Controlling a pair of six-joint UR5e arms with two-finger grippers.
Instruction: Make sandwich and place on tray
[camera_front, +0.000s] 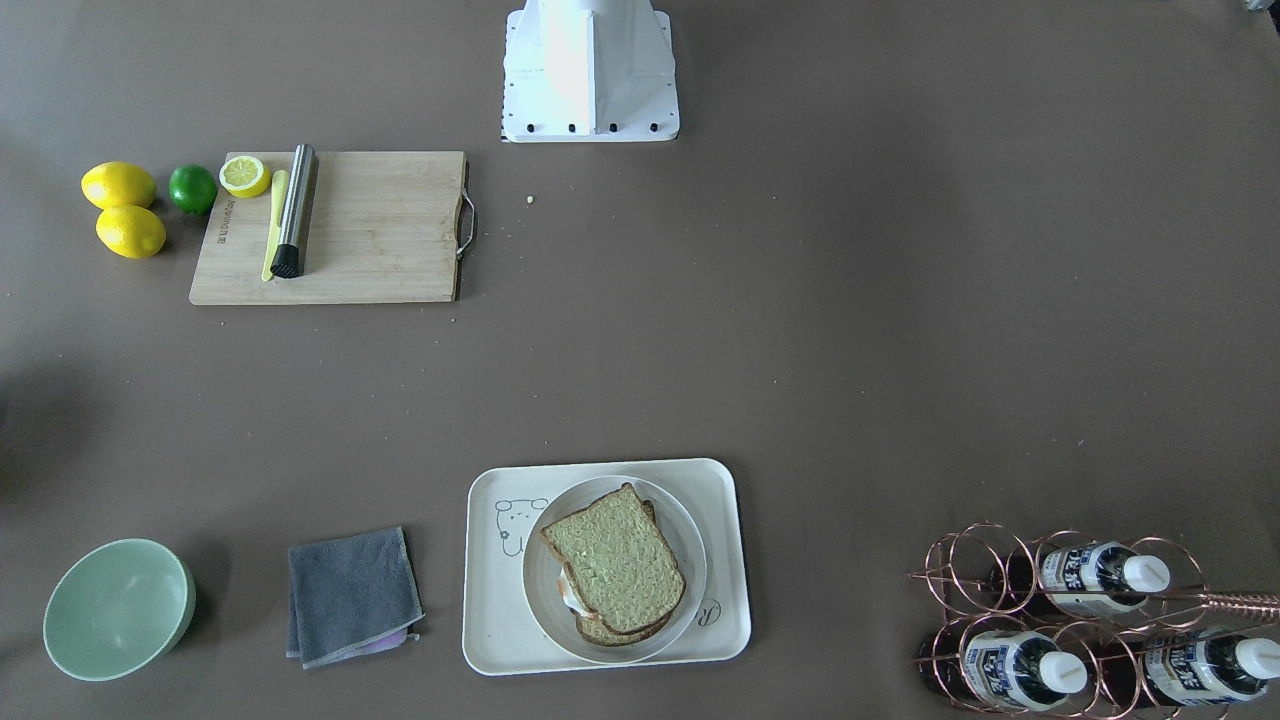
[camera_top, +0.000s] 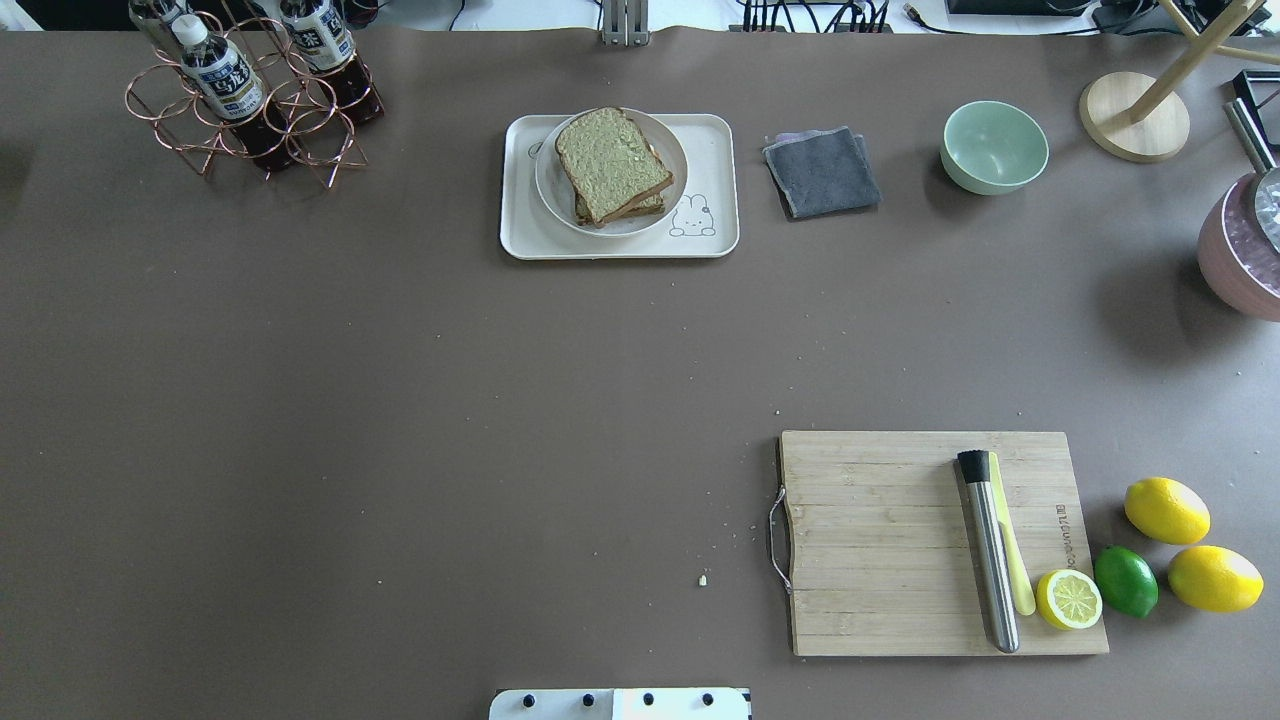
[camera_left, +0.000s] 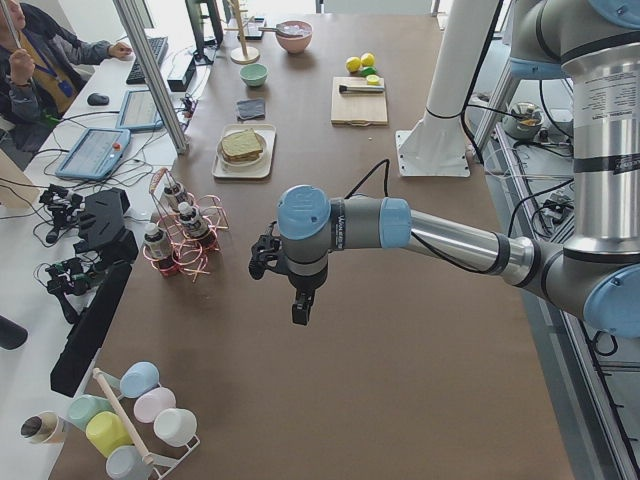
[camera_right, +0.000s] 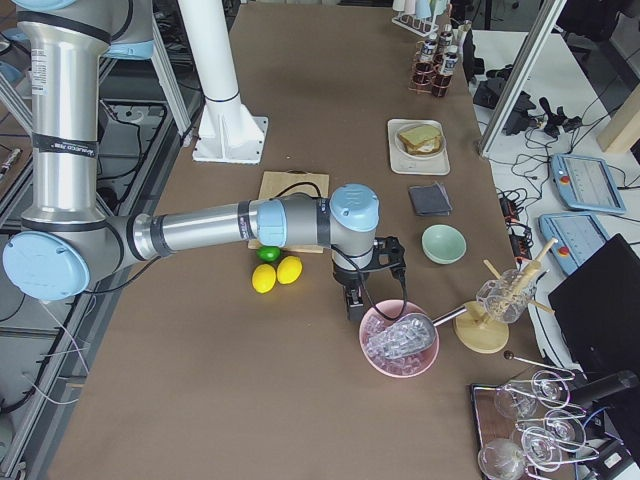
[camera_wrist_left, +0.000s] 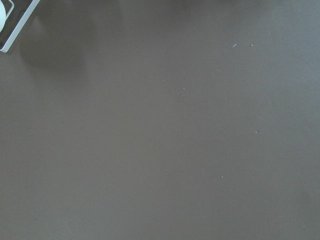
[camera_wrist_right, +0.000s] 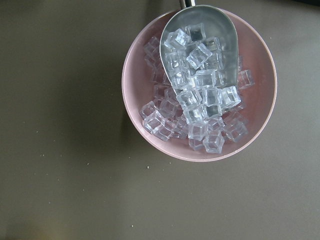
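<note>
Brown tabletop (camera_top: 400, 400), crumbs scattered. Near robot base, right side: wooden cutting board (camera_top: 880, 540) carrying steel rod (camera_top: 988, 550) and lemon half (camera_top: 1068, 599). Lime (camera_top: 1125, 581) and two whole lemons (camera_top: 1166, 510) just beside board. Left hand (camera_left: 300, 308) hangs over bare tabletop, right hand (camera_right: 352, 300) above pink bowl (camera_wrist_right: 131, 95) of ice cubes; cannot tell finger spread on either. Far edge: sandwich (camera_top: 610, 163) on white plate (camera_top: 550, 190), plate inside tray (camera_top: 520, 235). White sliver between slices, probably egg. Grey cloth (camera_top: 822, 172) and green bowl (camera_top: 994, 146) to tray's right. Bottle rack (camera_top: 250, 110) well apart on left.
</note>
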